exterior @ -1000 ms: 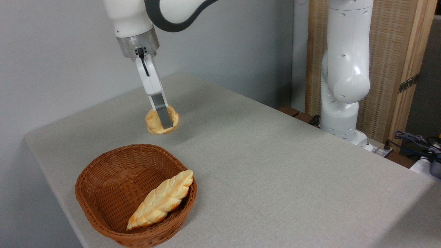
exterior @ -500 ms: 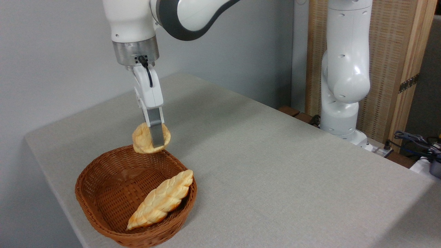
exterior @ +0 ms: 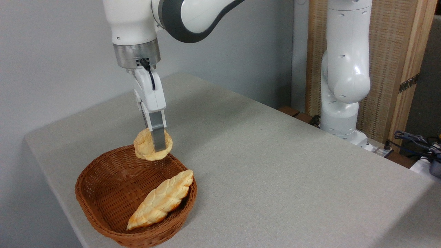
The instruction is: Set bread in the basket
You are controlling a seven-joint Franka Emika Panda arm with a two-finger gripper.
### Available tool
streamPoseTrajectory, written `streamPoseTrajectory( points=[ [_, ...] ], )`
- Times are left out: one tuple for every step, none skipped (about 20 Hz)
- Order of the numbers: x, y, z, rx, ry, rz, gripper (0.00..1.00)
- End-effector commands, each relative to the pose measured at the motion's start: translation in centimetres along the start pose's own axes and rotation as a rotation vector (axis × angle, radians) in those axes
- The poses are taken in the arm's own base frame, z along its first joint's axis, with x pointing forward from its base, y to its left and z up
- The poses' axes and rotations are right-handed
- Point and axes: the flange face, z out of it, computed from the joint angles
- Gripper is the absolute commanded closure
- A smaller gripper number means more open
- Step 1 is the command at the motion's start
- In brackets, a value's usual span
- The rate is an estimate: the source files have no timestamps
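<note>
Since a second ago, the bun point(exterior: 147, 148) is travelling from over the bare counter point(exterior: 262, 165) toward the near side and is now hanging above the far rim of the basket point(exterior: 103, 193). Opening to release the bun, the end effector point(exterior: 155, 146) is pointing straight down, one grey finger point(exterior: 157, 134) crossing the bun's front. Inside the basket, a braided loaf point(exterior: 162, 199) is lying against the right wall, clear of the bun above it.
</note>
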Motion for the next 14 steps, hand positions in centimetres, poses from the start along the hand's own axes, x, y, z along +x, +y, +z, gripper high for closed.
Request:
streamPoseTrajectory(
  points=[
    [-0.1, -0.5, -0.5, 0.012, 0.015, -0.009, 0.00],
    [-0.1, -0.5, -0.5, 0.012, 0.015, -0.009, 0.00],
    [-0.1, -0.5, -0.5, 0.013, 0.014, -0.010, 0.00],
    [-0.2, -0.6, -0.6, 0.013, 0.015, -0.014, 0.00],
    [-0.2, -0.6, -0.6, 0.012, 0.016, -0.016, 0.00],
    [-1.2, -1.4, -0.8, 0.014, 0.018, -0.043, 0.00],
    [-2.0, -2.0, -1.0, 0.015, 0.021, -0.064, 0.00],
    [-2.2, -2.1, -1.0, 0.013, 0.018, -0.082, 0.00],
    [-2.5, -2.3, -1.1, 0.012, 0.018, -0.109, 0.00],
    [-3.7, -3.2, -1.2, 0.013, 0.017, -0.150, 0.00],
    [-4.5, -3.8, -1.2, 0.012, 0.014, -0.175, 0.00],
    [-4.9, -4.0, -1.2, 0.012, 0.012, -0.182, 0.00],
    [-5.2, -4.4, -1.7, 0.019, 0.016, -0.190, 0.00],
    [-5.8, -5.3, -3.1, 0.042, 0.034, -0.207, 0.00]
  ],
)
